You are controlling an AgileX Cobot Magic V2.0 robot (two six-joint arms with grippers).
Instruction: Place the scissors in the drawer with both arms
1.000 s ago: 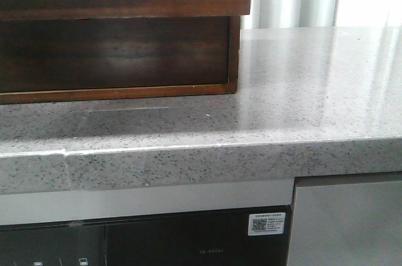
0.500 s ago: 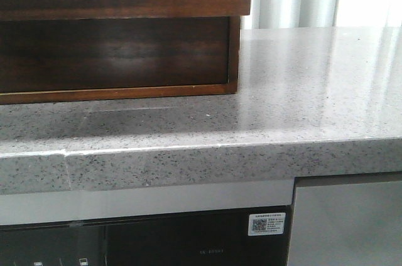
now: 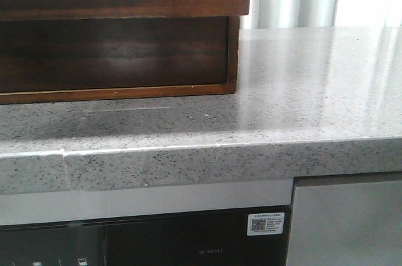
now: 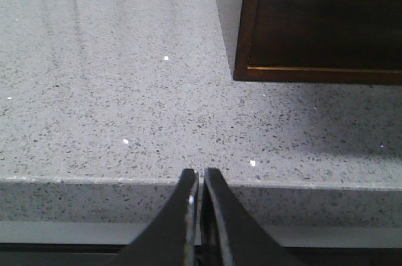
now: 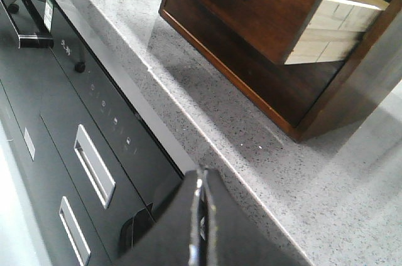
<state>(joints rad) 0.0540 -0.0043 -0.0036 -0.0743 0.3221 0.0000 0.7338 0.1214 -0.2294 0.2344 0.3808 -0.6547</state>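
Both fingers (image 4: 199,184) pressed together, well short of drawer (image 5: 264,9).

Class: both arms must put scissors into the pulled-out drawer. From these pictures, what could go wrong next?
1. No scissors show in any view, so they may be hard to find.
2. The open drawer juts out over the counter; a rising arm could knock it.
3. The left hand and right hand are shut and low at the counter's edge; either might clip it.
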